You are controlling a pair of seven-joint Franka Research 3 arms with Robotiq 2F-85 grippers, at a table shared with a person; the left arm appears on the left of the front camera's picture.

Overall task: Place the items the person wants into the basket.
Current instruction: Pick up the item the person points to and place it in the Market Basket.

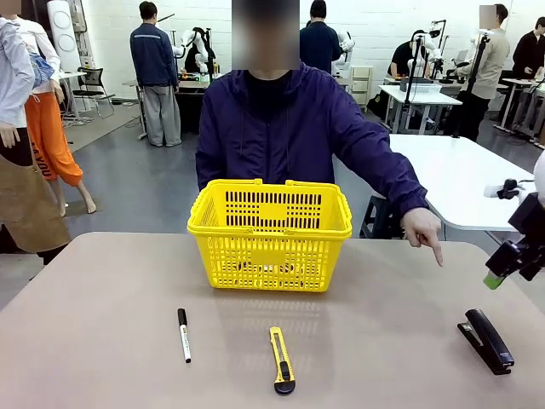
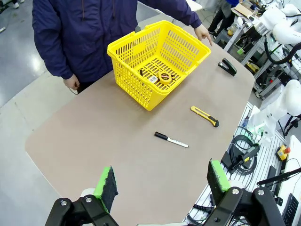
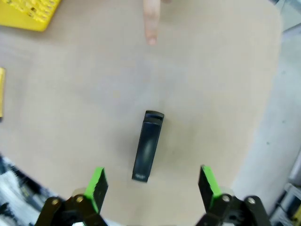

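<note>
Right pincer (image 3: 153, 186) hangs released over the black stapler (image 3: 147, 146), pads spread wide to either side of it and not touching — the stapler lies flat on the tabletop (image 3: 211, 84) directly below and between the fingers. Beyond it, the person's fingertip (image 3: 151, 28) points down toward the stapler. By my reading the stapler is the item now wanted and the grasp on it has not yet begun.

Left pincer (image 2: 162, 183) is released too, holding nothing, high above the near edge of the tabletop and well apart from everything.

Progress, as far as can be judged: the yellow basket (image 2: 136, 61), far ahead of the left pincer, already holds the tape measure (image 2: 165, 77); something small and dark lies just beside it, too small to name. The stapler is still out on the tabletop. The white marker (image 2: 171, 140) and the utility knife (image 2: 205, 116) lie between the left pincer and the basket, untouched.

Count, largest to smallest — one basket, one stapler, one utility knife, one marker, one tape measure. I cannot make out a pen.
</note>
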